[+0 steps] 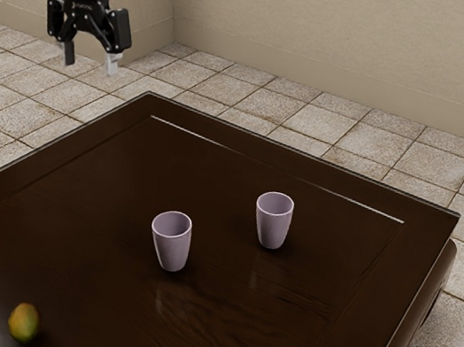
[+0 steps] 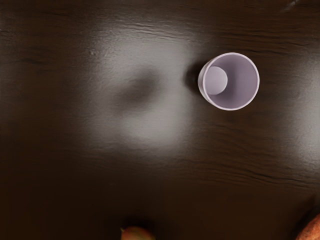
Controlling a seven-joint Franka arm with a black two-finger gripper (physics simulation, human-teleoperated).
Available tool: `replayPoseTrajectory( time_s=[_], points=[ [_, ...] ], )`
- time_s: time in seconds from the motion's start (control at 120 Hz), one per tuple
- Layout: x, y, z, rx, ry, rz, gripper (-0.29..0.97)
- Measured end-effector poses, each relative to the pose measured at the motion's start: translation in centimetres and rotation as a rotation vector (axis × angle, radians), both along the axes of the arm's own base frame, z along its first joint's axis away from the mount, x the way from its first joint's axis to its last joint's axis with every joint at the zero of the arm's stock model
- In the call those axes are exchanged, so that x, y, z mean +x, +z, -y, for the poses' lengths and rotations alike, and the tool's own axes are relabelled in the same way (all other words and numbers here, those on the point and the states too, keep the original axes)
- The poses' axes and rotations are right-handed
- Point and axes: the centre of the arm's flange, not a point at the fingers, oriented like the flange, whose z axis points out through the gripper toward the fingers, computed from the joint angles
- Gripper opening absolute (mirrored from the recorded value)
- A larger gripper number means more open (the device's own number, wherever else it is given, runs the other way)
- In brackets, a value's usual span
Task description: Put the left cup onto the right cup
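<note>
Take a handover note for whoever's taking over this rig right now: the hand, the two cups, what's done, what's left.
Hand: open, holding nothing, raised high over the table.
Cups: the left cup stands upright toward the exterior view's left. The right cup stands upright toward its right, apart from it.
Also there: a yellow-green fruit near the table's front edge, away from both cups.
Done: nothing yet, no cup grasped or stacked.
Left: descend, grasp the left cup, lift it, set it onto the right cup.

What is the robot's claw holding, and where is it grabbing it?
Nothing. The black two-finger claw hangs open and empty above the dark wooden table.
</note>
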Motion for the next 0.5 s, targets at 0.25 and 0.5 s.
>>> replayPoseTrajectory(
  time_s=[0.25, 0.5],
  points=[
    [1.0, -8.2, -0.4, -0.001, 0.007, -0.091, 0.68],
    [-0.3, -22.0, -0.3, -0.011, 0.018, -0.183, 0.68]
  ],
)
